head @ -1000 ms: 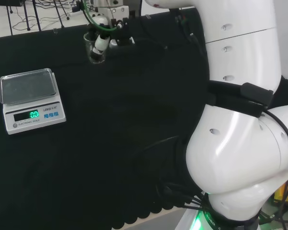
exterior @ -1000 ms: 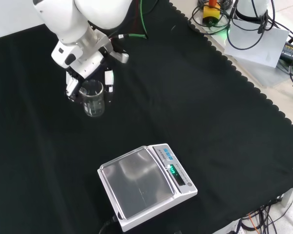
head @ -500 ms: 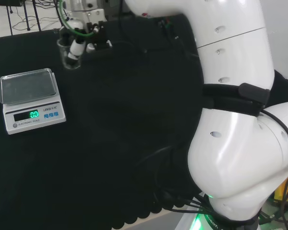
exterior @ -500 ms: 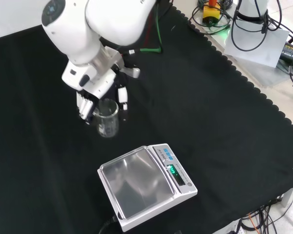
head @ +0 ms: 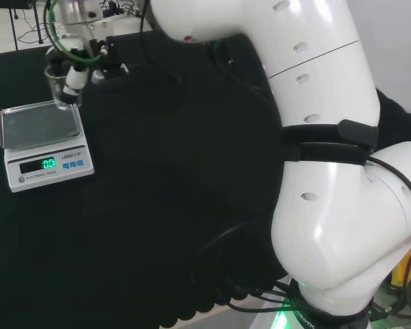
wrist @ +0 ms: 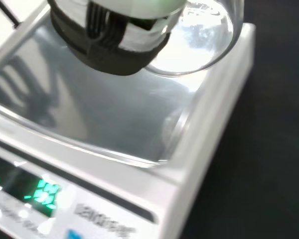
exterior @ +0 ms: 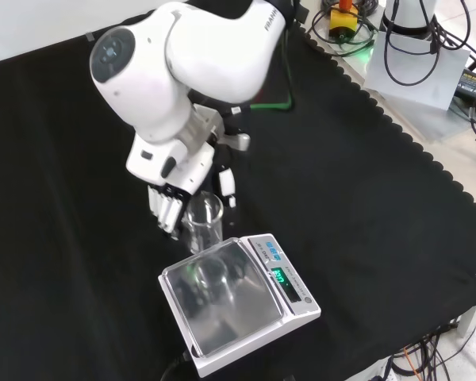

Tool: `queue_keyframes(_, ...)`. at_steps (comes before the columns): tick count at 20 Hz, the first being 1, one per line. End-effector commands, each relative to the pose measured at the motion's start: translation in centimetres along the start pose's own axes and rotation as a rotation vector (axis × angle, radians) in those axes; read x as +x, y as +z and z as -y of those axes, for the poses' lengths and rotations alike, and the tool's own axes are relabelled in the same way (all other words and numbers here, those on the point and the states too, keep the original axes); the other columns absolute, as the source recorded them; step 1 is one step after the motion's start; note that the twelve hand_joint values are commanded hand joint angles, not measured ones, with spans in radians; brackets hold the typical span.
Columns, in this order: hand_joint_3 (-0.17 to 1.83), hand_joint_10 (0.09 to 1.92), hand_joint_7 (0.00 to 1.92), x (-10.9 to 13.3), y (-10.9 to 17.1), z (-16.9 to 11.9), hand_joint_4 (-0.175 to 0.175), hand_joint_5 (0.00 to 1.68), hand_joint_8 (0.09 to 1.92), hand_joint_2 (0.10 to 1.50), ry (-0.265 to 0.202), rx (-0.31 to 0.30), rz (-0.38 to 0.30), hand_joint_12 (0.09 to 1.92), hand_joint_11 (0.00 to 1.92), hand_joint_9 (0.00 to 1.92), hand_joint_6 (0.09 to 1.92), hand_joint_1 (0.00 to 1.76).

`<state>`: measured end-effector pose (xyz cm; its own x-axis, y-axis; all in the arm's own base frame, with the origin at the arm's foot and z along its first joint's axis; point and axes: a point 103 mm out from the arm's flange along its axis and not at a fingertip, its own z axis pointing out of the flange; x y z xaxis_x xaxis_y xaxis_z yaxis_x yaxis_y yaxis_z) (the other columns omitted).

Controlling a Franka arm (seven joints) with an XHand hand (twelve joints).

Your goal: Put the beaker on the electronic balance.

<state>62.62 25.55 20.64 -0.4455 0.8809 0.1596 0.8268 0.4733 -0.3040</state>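
Observation:
A clear glass beaker (exterior: 203, 221) hangs upright in the air, held by the black and white hand (exterior: 174, 197) with fingers curled round it. In the front view it hovers at the far edge of the electronic balance (exterior: 236, 302), whose steel pan (exterior: 222, 298) mirrors it. From the head view the beaker (head: 59, 83) and hand (head: 76, 72) sit over the balance's (head: 44, 144) far right corner. Up close in the wrist view, the beaker's round base (wrist: 199, 42) floats above the pan (wrist: 99, 109), with a finger (wrist: 114, 35) beside it.
The balance's lit green display (exterior: 283, 277) faces right in the front view. The arm's big white links (head: 329, 171) take up the right of the head view. Cables and equipment (exterior: 412, 40) lie beyond the cloth's scalloped edge in the front view.
The hand has carried the beaker across the cloth toward the balance: leftward in the head view, nearer and rightward in the front view. It now hovers at the pan's edge.

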Motion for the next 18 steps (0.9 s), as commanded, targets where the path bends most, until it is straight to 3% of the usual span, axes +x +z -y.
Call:
queue_keyframes(1,0.24,1.21,0.68,5.1,2.2,-1.5,-0.141,0.72,1.53,1.14,-0.092,0.055,0.013,1.19,0.89,0.9,1.43,1.06)
queue_keyframes(6,0.29,1.21,0.69,6.1,4.0,-2.6,-0.146,0.73,1.53,1.11,-0.109,0.084,0.005,1.18,0.89,0.91,1.42,1.07)
queue_keyframes(18,0.35,1.21,0.69,4.4,5.5,-3.9,-0.151,0.74,1.53,1.08,-0.08,0.113,-0.002,1.18,0.89,0.91,1.42,1.07)
